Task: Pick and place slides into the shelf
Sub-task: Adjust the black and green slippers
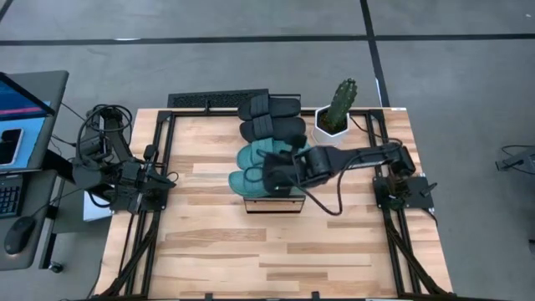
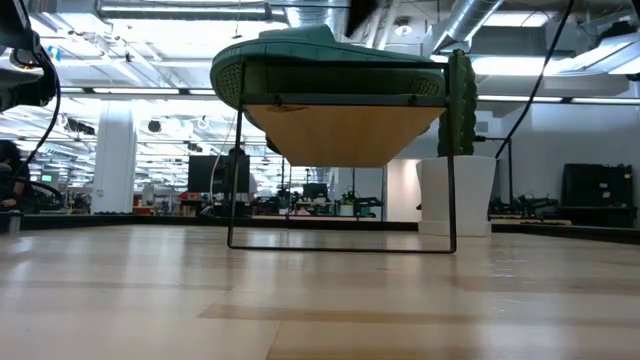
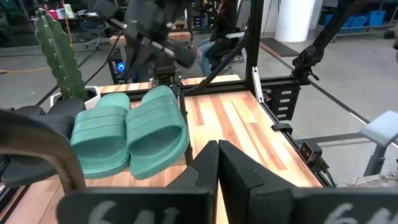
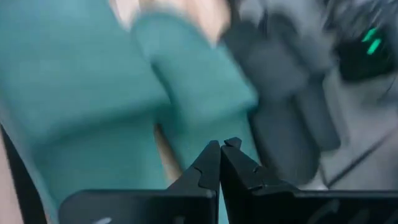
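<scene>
- High view: my right pincer [image 1: 269, 170] hangs over the teal slides [image 1: 255, 167] on the shelf [image 1: 272, 203]. The two black slides [image 1: 272, 117] lie just beyond it on the same plank, toward the far table edge. A cactus [image 1: 341, 103] in a white pot [image 1: 329, 127] stands beside my right arm. My left pincer [image 1: 159, 176] waits well apart, at the left side of the table [image 1: 276, 251].
- Low view: the shelf [image 2: 345, 130] stands on its thin black frame with a teal slide [image 2: 320, 60] on top; the cactus [image 2: 459, 105] and pot [image 2: 457, 195] stand behind it. Only my right pincer shows here, at the top edge.
- Left wrist view: my left fingers [image 3: 202, 168] are pressed together, holding nothing. Ahead of them lie the two teal slides [image 3: 127, 130] side by side on the shelf, with a black slide [image 3: 37, 118] and the cactus [image 3: 59, 56] past those. My right arm reaches in from beyond.
- Right wrist view: my right fingers [image 4: 233, 165] meet tip to tip, empty. Right beneath them is a teal slide [image 4: 186, 93], with a black slide [image 4: 280, 106] next to it.
</scene>
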